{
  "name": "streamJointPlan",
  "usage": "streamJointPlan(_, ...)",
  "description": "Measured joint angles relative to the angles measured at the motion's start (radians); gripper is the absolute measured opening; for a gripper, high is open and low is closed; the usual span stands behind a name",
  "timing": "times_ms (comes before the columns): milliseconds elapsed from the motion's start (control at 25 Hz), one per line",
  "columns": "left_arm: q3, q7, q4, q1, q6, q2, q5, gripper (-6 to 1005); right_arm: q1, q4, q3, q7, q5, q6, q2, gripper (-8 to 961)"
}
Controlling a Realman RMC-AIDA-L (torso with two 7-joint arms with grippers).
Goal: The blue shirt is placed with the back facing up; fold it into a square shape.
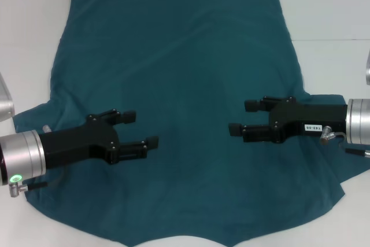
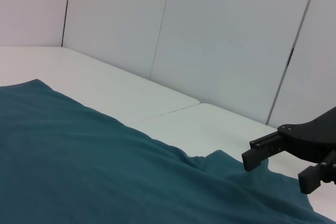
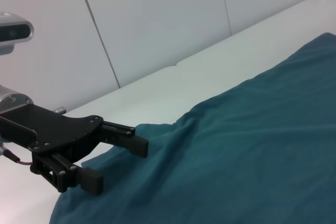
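The blue shirt [image 1: 173,73] lies spread flat on the white table [image 1: 329,10], its straight hem at the far side and its sleeves near me. Over its near left part my left gripper [image 1: 140,129] hovers, open and holding nothing. My right gripper [image 1: 243,118] is opposite it over the near right part, also open and empty, and the two point toward each other. The left wrist view shows the shirt [image 2: 79,166] with the right gripper [image 2: 281,171] above its edge. In the right wrist view the left gripper [image 3: 116,163] hangs above the shirt [image 3: 252,156].
White table surface [image 2: 105,87] with a seam runs around the shirt on the far side and both flanks. Pale wall panels [image 3: 157,24] stand behind the table. The shirt's near edge reaches the bottom of the head view.
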Motion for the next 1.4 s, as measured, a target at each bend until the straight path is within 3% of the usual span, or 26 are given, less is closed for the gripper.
streamJointPlan(720, -0.027, -0.023, 0.000, -0.001, -0.020, 0.000, -0.002, 875, 0.000, 0.000, 0.002, 0.000, 0.002, 0.000, 0.000, 917)
streamJointPlan(1000, -0.150, -0.147, 0.002, 0.010, -0.174, -0.004, -0.003, 862, 0.000, 0.000, 0.003, 0.002, 0.013, 0.001, 0.003, 917)
streamJointPlan(1400, -0.221, -0.401, 0.109, 0.083, -0.206, -0.010, 0.002, 844, 0.001, 0.000, 0.003, 0.019, 0.021, 0.008, 0.005, 916)
